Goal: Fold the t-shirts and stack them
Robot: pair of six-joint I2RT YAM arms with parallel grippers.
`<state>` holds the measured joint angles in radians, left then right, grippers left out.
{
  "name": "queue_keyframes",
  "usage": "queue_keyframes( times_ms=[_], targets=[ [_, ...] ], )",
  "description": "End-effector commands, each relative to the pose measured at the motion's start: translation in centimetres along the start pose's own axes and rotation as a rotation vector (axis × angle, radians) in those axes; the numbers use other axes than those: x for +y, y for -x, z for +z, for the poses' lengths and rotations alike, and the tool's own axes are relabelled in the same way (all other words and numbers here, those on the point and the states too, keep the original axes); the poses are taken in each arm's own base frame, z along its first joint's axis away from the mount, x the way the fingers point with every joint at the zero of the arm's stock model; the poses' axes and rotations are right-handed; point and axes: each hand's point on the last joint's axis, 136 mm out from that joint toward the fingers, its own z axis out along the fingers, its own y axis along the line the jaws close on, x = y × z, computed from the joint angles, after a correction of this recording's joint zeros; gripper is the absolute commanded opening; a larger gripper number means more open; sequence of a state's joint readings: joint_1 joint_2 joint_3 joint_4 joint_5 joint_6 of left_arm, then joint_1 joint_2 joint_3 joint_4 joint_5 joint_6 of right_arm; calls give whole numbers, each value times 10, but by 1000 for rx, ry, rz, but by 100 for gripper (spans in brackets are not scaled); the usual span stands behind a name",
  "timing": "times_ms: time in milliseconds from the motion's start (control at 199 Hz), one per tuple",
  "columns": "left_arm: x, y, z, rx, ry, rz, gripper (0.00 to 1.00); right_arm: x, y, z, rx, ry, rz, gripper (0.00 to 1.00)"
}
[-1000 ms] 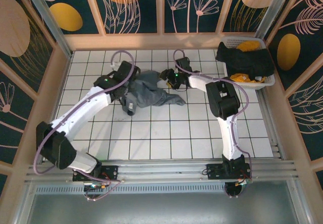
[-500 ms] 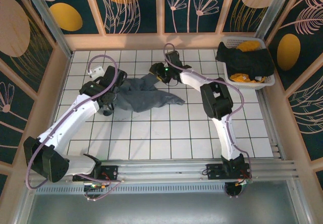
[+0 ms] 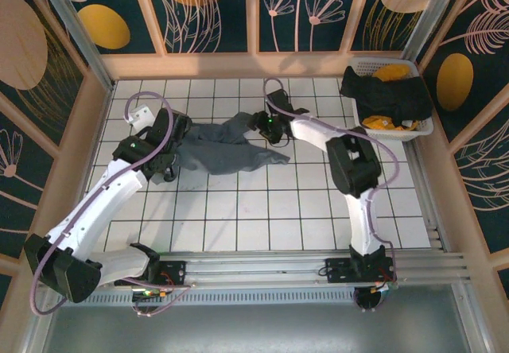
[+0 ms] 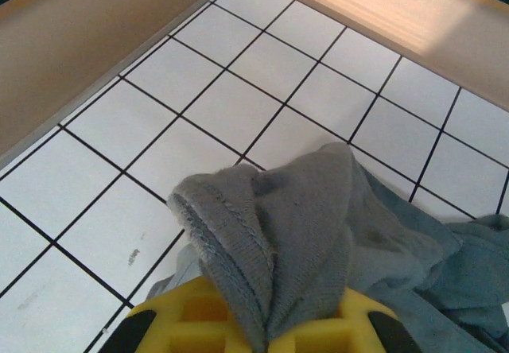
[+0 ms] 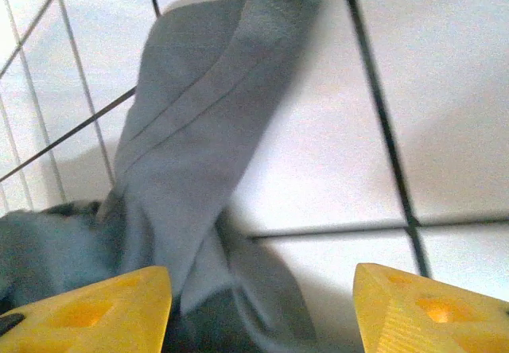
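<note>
Well, from where I stand the large slate blue-grey cotton t-shirt [image 3: 231, 150] lies bunched on the white tiled tabletop [image 3: 262, 210], well toward the far side. Its long axis runs left to right between the two arms. It is not yet spread flat, so I'd judge the job is at the opening-out stage, with folding yet to come.

The left gripper [image 4: 266, 331] has its yellow jaws pressed together on a thick gathered fold of the grey cloth. A ribbed hem edge stands up just above them, and the rest of the shirt trails off to that camera's right.

The right gripper [image 5: 258, 312] sits at the shirt's other end, the far right corner of the heap. Its jaws are spread wide with nothing pinched. A long flat strip of the cloth, perhaps a sleeve, starts between the fingers and runs straight away from them, closer to the finger on that view's left. The finger on the right has bare tile in front of it.

So the right arm is the one placed to take that end. I reckon it would need to shift toward the cloth before closing.

The black tee [image 3: 390, 91] and the mustard-yellow one [image 3: 391, 72] wait in the white plastic laundry basket [image 3: 425, 127] at the far right corner.
</note>
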<state>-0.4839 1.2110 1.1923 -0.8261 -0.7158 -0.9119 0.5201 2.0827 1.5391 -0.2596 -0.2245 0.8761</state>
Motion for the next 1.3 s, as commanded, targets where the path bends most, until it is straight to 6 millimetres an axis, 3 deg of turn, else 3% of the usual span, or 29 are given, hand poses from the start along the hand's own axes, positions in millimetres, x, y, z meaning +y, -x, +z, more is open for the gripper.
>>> queue_keyframes(
  times_ms=[0,55,125,261,572,662,837,933,1123,1203,1299],
  targets=[
    [6,6,-1,-35,5,-38,0,-23,-6,-34,17,-44,169,65],
    [4,7,-2,-40,-11,-40,0,-40,-27,-31,99,-49,291,66],
    [2,9,-3,-45,-20,-39,0,-47,-48,-24,175,-34,407,66],
    [-2,14,-5,-62,-40,-37,0,-54,-69,-4,252,-44,556,67],
    [-6,24,-13,-93,-87,-45,0,-55,-64,28,287,-56,683,61],
    [-11,30,-16,-104,-111,-40,0,-55,-61,19,265,-87,667,59],
    [-18,38,-21,-112,-139,-60,0,-56,-41,-24,136,-152,537,61],
    [-20,47,-28,-133,-160,-85,0,-53,-50,-37,166,-145,534,62],
    [-31,77,-53,-201,-274,-154,0,-40,-86,-32,284,-113,645,67],
    [-36,87,-63,-222,-318,-170,0,-40,-90,-20,301,-110,685,69],
    [-40,94,-70,-231,-353,-181,0,-31,-80,-8,288,-74,736,70]
  ],
)
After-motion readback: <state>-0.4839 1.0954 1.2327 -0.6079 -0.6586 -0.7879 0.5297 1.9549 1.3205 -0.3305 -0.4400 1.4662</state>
